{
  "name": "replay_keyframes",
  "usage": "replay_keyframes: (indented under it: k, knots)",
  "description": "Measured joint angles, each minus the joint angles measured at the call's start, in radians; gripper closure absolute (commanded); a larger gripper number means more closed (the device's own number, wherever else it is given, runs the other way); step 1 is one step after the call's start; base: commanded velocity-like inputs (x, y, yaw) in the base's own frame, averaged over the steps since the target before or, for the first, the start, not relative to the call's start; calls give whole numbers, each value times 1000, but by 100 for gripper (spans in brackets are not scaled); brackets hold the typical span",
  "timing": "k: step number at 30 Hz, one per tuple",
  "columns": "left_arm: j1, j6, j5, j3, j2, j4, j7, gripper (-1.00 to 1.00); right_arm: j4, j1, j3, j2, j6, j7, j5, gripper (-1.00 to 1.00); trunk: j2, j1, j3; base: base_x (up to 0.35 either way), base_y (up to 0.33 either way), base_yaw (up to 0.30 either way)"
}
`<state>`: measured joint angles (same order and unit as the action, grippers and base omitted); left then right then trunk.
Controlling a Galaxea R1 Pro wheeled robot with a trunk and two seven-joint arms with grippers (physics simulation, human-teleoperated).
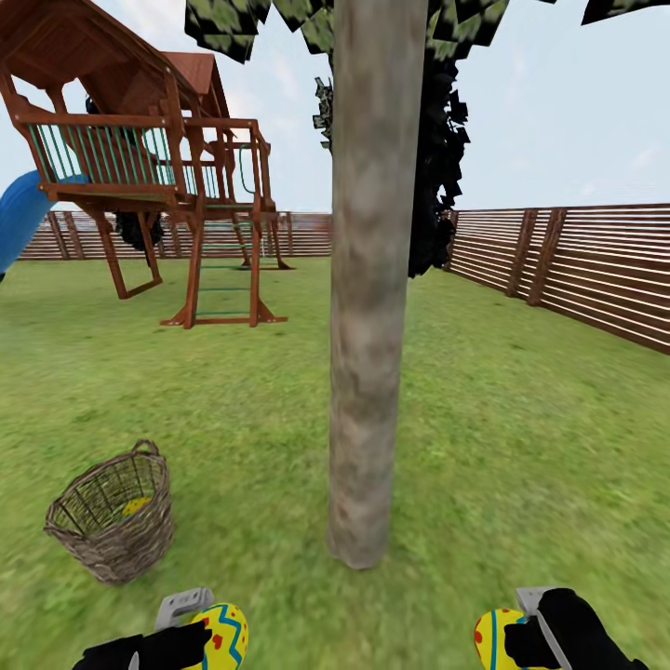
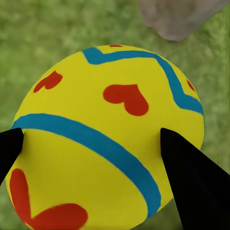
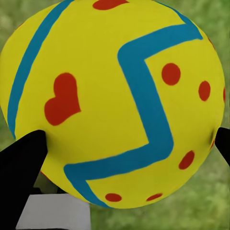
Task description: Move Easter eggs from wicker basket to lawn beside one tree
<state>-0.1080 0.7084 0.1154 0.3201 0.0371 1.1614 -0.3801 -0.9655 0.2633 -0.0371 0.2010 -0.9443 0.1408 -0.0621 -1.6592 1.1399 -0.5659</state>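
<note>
No words, labels, brand names or numbers can be read anywhere; the eggs between the fingers bear only painted blue zigzags, red hearts and red dots.

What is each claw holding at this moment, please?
Left claw: closed on an Easter egg.
Right claw: closed on a second Easter egg.

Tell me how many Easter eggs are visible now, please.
3: one egg in the left end effector, one egg in the right end effector, and a yellow egg partly hidden inside the wicker basket.
</note>
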Motion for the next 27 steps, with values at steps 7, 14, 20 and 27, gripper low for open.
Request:
replay_keyframes:
  k: [7,14,20,27]
  knots:
    - [0,0,-1,0,0,0,0,100,0,0,0,0,0,0,0,100,-49,27,-22,0,0,0]
    - [0,0,0,0,0,0,0,100,0,0,2,0,0,0,1,100,-98,54,-44,0,0,0]
    - [0,0,0,0,0,0,0,100,-1,0,0,0,0,0,-1,100,-140,77,-63,0,0,0]
    - [0,0,-1,2,0,1,0,100,0,0,3,0,0,0,0,100,-189,104,-85,0,0,0]
